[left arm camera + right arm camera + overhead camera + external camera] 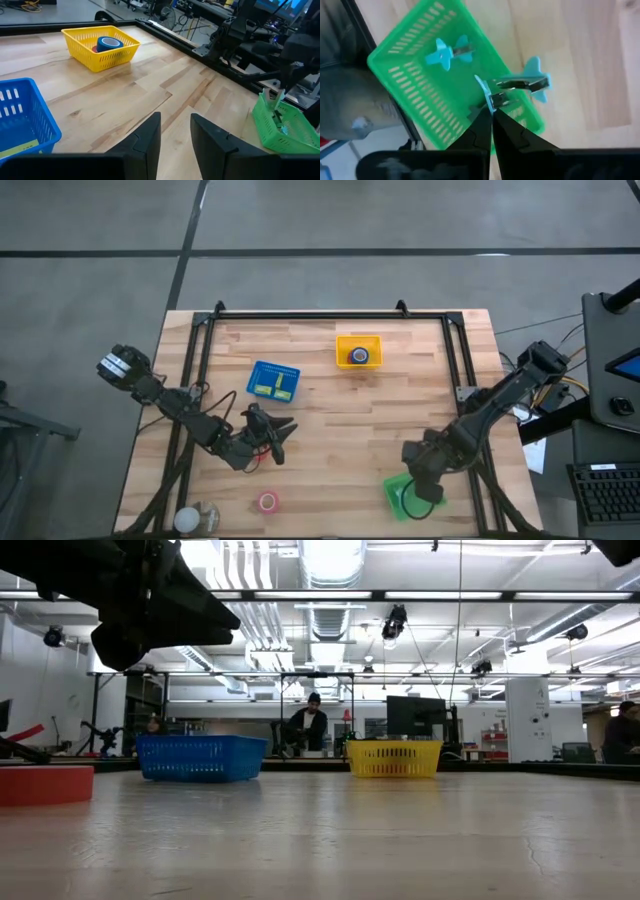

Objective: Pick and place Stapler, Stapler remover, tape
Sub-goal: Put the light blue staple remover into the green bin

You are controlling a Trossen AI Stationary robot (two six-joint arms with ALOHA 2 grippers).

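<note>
My right gripper (425, 480) (491, 111) hangs over the green basket (400, 498) (415, 95) at the table's near right, shut on a pale-blue staple remover (520, 84). A second pale-blue remover (449, 54) lies on the basket's floor. My left gripper (272, 440) (175, 131) stands open above the table's near left, with nothing between its fingers. A red tape roll (267, 501) (45, 785) lies flat on the wood near the front edge. A blue tape roll (109, 43) sits in the yellow basket (358, 352). Yellow staplers (273, 388) lie in the blue basket (273, 380). My right gripper pinches the remover by one pale-blue wing (484, 90) between its two fingertips, coming from above and pointing steeply down. The remover is lifted clear over the green basket's rim. Its metal claws and the other wing (537, 81) stick out sideways from the fingers.
The blue basket (200, 757) and yellow basket (394, 758) stand toward the far side, with bare wood between them and the grippers. A pale object (197, 518) sits at the near left corner. A black frame (320, 315) rims the table. People sit in the room behind.
</note>
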